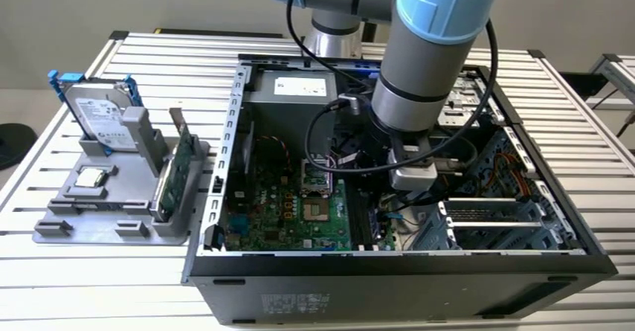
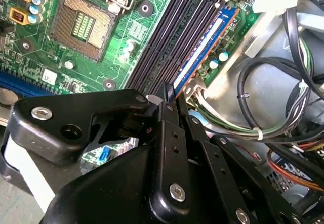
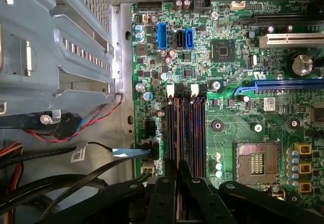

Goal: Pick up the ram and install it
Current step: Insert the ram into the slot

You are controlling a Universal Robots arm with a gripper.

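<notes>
Arm: your grey and pale-blue jointed robot arm reaches down from the top centre of the exterior view into the open black computer case on the slatted metal table.

Gripper: your black two-finger gripper sits low in the case, over the bank of black memory slots on the green motherboard.

Fingers: drawn together on the near end of the ram, as the second wrist view shows at centre frame.

Ram: the long, thin memory stick with a blue edge and pale label is held on edge just above the slots, running toward the upper right of the second wrist view.

Socket: the square silver processor socket lies beside the slots, upper left in that view.

Cables: black and coloured wires bunch at the right.

Tray: at the exterior view's left, a grey holder carries the silver hard drive with blue rails and a green expansion card.
</notes>
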